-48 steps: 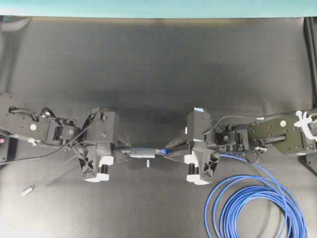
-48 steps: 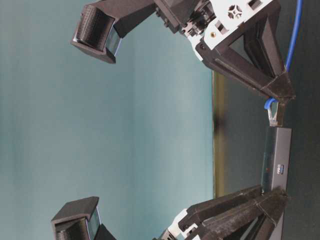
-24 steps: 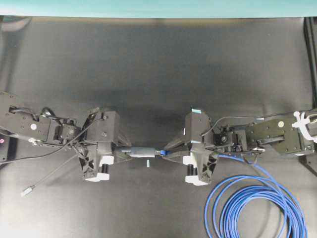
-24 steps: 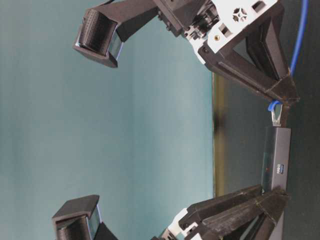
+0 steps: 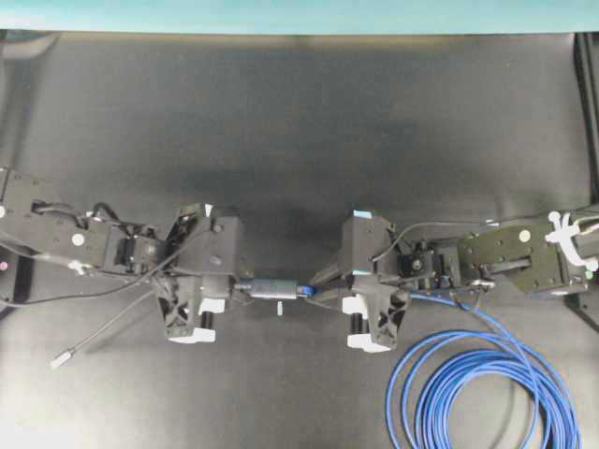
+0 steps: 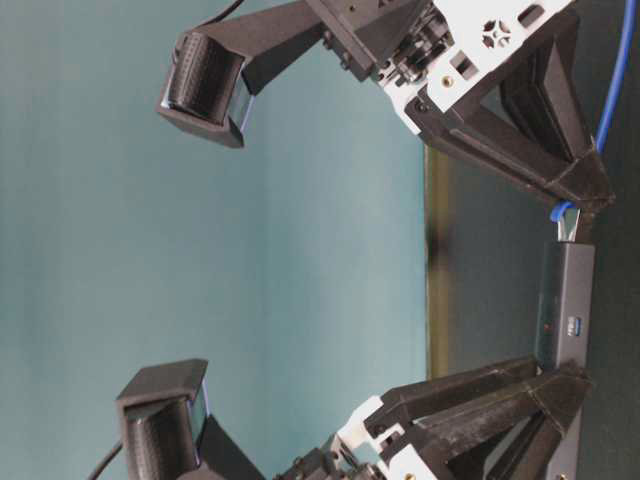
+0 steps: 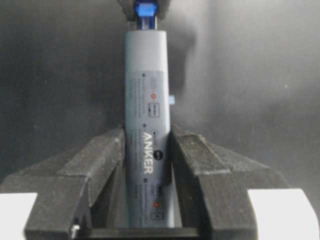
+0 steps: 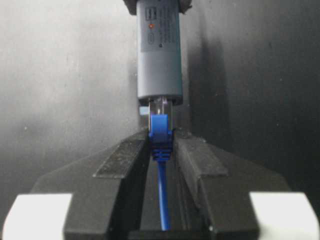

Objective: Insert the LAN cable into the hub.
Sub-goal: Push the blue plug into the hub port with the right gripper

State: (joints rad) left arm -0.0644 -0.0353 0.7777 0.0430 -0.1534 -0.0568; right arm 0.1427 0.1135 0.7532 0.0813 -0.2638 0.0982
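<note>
Overhead exterior: left gripper (image 5: 245, 289) clamps the hub (image 5: 275, 288), pointing 3 o'clock; right gripper (image 5: 314, 289) pinches the LAN cable (image 5: 487, 374) plug, pointing 9 o'clock.

From overhead my dark mat (image 5: 299, 122) looks dim and grainy with a soft shadow pooled between my arms, while my wrist views catch brighter light on the left of the mat, with my near fingers (image 7: 100, 170) soft and slightly blurred.

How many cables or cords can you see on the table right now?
2. The blue LAN cable coils at lower right, its plug at the hub between the grippers. A thin grey cord trails at lower left, ending in a small silver plug. Arm wiring not counted.
</note>
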